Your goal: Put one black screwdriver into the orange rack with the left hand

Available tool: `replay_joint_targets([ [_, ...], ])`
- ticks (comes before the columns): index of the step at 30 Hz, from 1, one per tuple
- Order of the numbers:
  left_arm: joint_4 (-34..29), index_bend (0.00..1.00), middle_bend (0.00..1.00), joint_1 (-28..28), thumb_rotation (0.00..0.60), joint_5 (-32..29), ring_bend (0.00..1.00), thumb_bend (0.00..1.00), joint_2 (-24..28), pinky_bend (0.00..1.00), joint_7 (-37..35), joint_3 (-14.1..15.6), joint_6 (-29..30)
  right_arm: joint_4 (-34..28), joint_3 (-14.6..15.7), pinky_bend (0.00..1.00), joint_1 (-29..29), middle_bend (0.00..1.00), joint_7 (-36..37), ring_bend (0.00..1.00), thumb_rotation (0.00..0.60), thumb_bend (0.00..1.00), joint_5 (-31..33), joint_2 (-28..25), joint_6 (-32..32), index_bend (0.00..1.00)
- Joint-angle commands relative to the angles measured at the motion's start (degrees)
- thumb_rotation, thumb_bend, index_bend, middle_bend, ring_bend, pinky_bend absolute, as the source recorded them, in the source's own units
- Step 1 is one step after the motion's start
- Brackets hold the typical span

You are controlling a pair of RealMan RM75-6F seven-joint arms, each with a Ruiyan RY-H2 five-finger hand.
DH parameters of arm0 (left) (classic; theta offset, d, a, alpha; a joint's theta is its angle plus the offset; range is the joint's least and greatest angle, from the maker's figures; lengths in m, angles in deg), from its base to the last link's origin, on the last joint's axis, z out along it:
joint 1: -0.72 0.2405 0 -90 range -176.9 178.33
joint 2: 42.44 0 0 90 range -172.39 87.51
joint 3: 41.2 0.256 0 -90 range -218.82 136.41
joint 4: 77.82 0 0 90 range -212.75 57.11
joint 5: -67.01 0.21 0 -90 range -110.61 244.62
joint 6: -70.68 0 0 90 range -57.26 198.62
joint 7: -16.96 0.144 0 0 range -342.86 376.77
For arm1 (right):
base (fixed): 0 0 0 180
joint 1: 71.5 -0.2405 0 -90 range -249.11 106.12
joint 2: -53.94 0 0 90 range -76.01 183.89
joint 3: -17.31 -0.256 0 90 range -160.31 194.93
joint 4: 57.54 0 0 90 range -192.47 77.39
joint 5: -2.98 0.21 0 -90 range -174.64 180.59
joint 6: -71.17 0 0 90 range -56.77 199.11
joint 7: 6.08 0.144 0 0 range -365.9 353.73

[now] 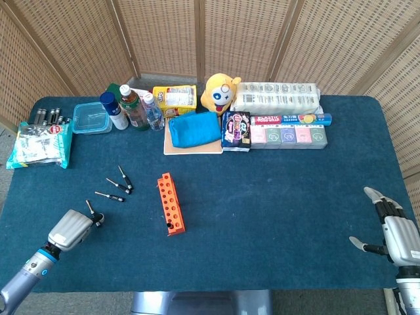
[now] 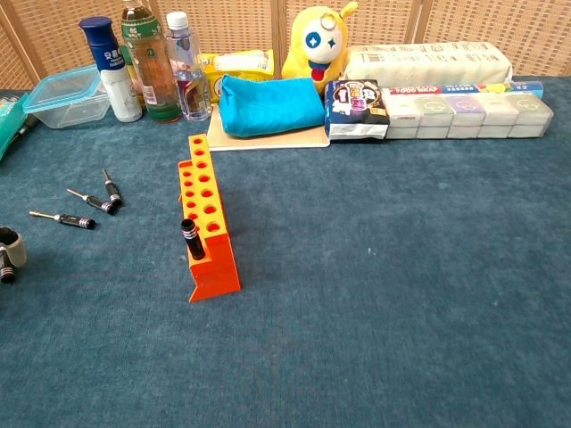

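Left hand (image 1: 70,229) sat at the near left of the table (image 1: 275,197), knuckles up, fingers hidden beneath; grip could not be told. Nearest black screwdriver (image 1: 92,214) lay at its fingertips, contact unclear. Three more screwdrivers (image 1: 113,188) lay just beyond, up and to the right. Orange rack (image 1: 170,204) stood further right, one black driver (image 2: 191,239) already in its near end. Right hand (image 1: 394,233) hovered far across at the opposite edge, fingers spread, holding nothing. Bottles (image 1: 132,108) and boxes lined the far side.
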Motion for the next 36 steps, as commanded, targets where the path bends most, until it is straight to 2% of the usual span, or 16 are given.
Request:
replay_joint_targets([
  [1,0.17,0.38,1.0,0.0,0.6,-0.13,1.0,0.4,-0.27,1.0,0.21,-0.24,-0.25,0.03,-0.04,0.11,0.0,0.1,0.04,0.16,0.6,0.0,0.09,-0.02,-0.02,0.04],
  [36,1.99,0.41,1.0,0.67,0.6,-0.09,1.0,0.42,-2.69,1.0,3.49,-1.81,-0.77,-0.31,-0.03,0.11,-0.03,0.1,0.3,0.16,0.6,0.0,0.42,-0.28,-0.32,0.04],
])
